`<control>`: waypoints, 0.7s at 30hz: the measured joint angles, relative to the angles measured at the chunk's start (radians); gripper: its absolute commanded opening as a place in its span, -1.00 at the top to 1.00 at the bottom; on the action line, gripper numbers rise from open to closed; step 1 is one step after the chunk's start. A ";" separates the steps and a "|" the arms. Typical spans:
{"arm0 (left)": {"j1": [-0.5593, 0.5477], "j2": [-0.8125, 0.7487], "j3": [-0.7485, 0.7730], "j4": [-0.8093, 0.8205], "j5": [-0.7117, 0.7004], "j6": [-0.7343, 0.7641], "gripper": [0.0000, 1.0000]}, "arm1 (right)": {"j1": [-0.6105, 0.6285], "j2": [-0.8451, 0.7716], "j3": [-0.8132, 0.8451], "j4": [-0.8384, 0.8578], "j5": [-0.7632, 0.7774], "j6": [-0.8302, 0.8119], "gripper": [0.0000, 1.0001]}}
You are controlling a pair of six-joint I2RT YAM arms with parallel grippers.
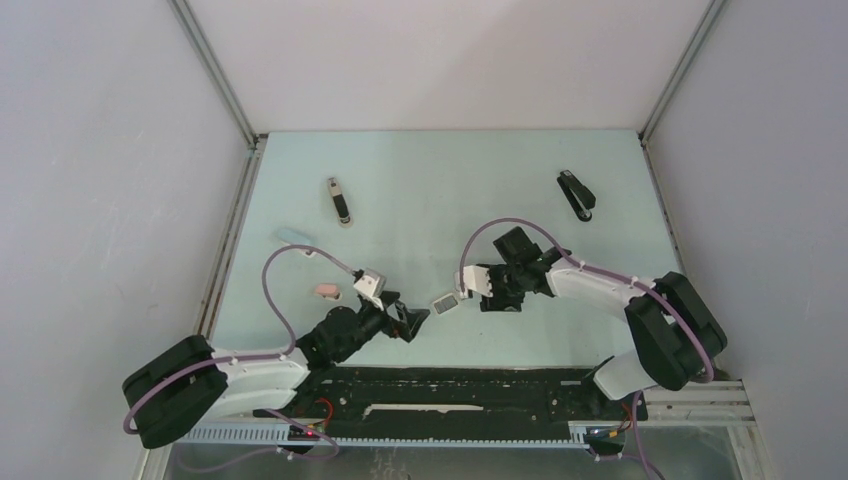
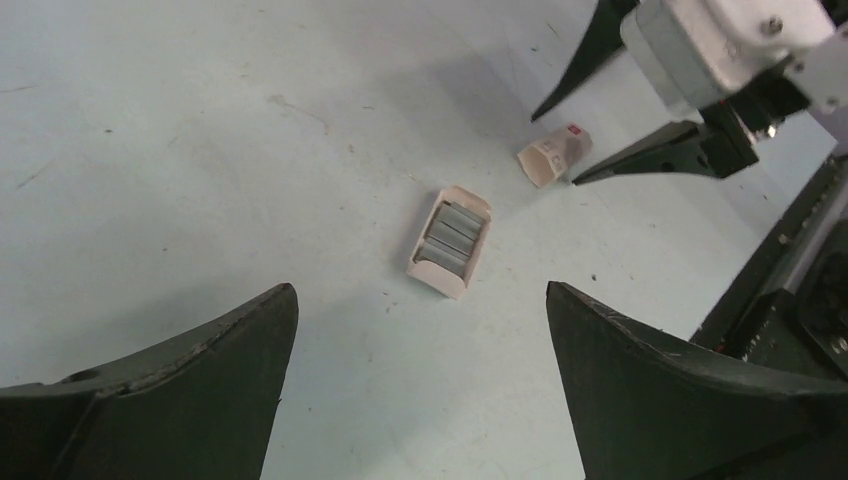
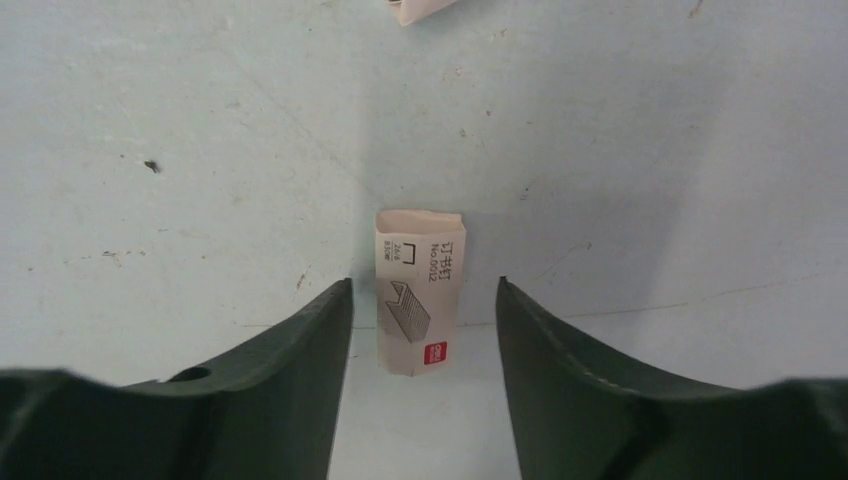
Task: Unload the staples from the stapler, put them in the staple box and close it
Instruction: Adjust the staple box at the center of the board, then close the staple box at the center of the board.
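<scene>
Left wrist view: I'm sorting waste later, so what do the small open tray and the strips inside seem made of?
The tray looks like thin matt cardboard, pale beige, with folded edges. The strips look like grey metal, with a dull sheen and fine ribbing like staples, though they are too small to be sure.
</scene>
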 measured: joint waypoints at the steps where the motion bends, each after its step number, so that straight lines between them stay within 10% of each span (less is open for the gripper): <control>1: 0.001 0.002 0.000 0.005 0.018 0.012 -1.00 | -0.004 -0.009 -0.001 -0.003 -0.005 0.000 -0.37; 15: 0.002 0.153 0.055 0.018 0.271 0.265 -1.00 | -0.121 -0.187 0.061 -0.187 -0.241 0.005 -0.51; 21: 0.002 0.300 0.144 0.019 0.300 0.393 -0.98 | -0.145 -0.208 0.130 -0.204 -0.365 0.181 -0.24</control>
